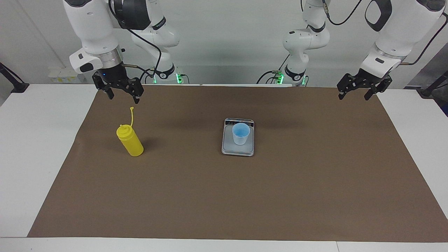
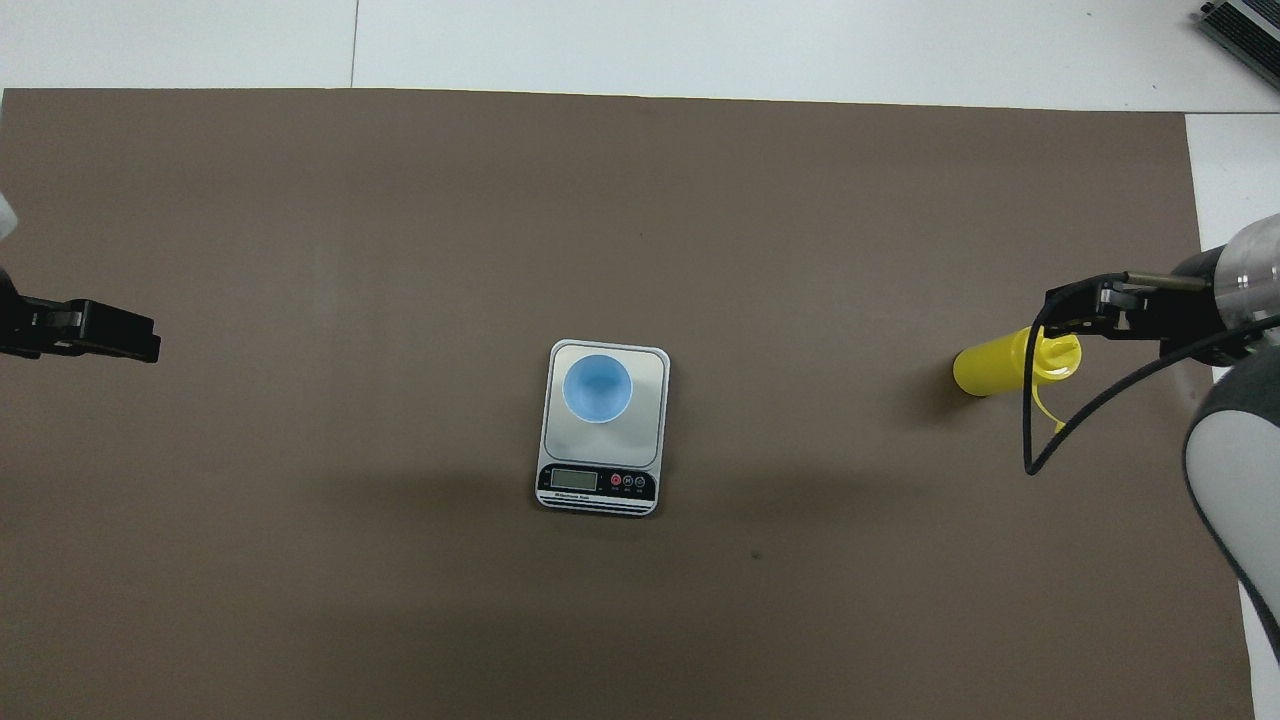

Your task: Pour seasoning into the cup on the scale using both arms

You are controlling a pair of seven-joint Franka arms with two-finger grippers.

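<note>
The right arm's black two-finger gripper (image 1: 122, 93) hangs in the upper left of the facing view, its fingers spread wide and holding nothing, raised above the mat with the yellow bottle's strap tip just below it. The left arm's black two-finger gripper (image 1: 362, 89) hangs in the upper right of that view, over the mat's edge, fingers likewise spread and empty.

A large brown paper mat (image 1: 224, 196) covers most of the white table (image 1: 21, 147) and fills the middle of both views. At the centre of the frame lies the flat rectangular silver-grey kitchen scale (image 1: 238, 149), its dark display strip on the edge nearer the robots. The yellow cylindrical plastic squeeze bottle (image 1: 130, 140) stands upright on the mat at the left centre of the facing view, toward the right arm's end of the table, well apart from the scale; its thin yellow cap strap sticks up above the nozzle. The small light blue tapered plastic cup (image 1: 241, 133) stands upright on the scale's grey plate, mouth open upward.
</note>
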